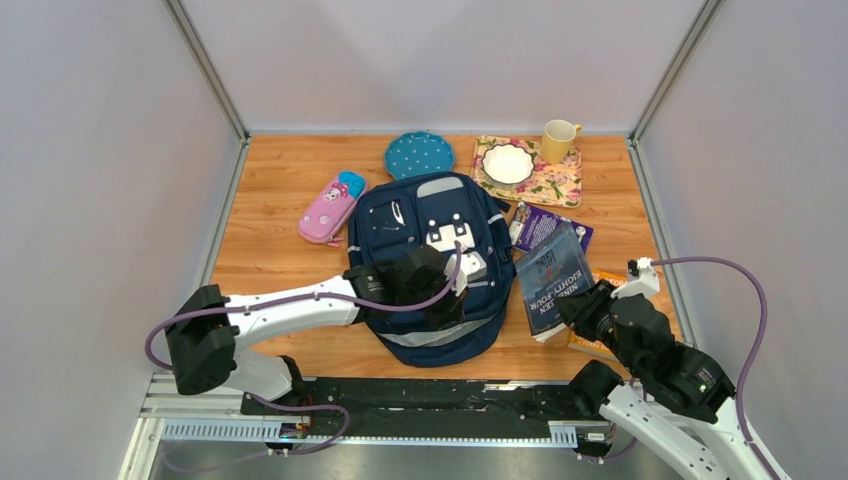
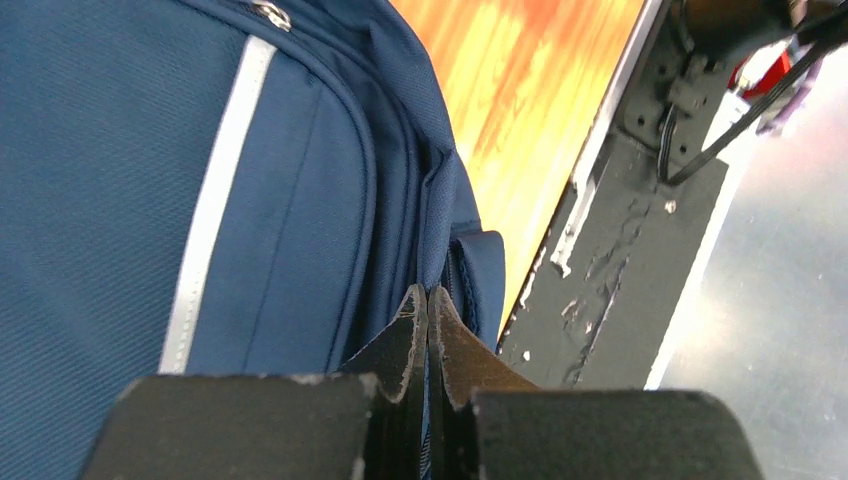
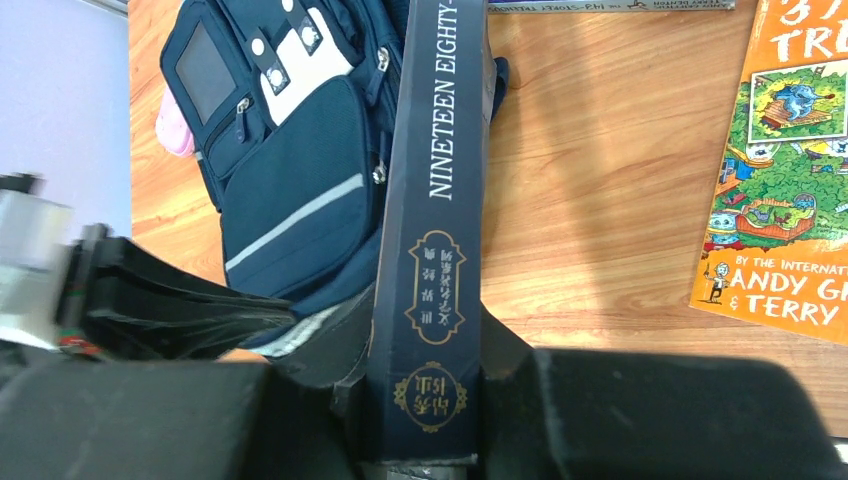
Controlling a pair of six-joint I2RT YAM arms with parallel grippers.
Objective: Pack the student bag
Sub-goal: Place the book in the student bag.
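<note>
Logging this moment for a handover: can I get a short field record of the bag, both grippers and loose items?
bag: navy blue fabric backpack, lying flat on wooden table
left gripper: shut, pinching the backpack's near edge
right gripper: shut on dark blue Nineteen Eighty-Four book, right of backpack
loose items: orange illustrated book, pink pencil case

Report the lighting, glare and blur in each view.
Top external: evenly lit, sharp, only soft shadows. Left wrist: backpack weave crisp, wooden table blown out to glaring orange, far right washed out and blurred. Right wrist: Nineteen Eighty-Four book spine sharp, left edge blurred.
</note>
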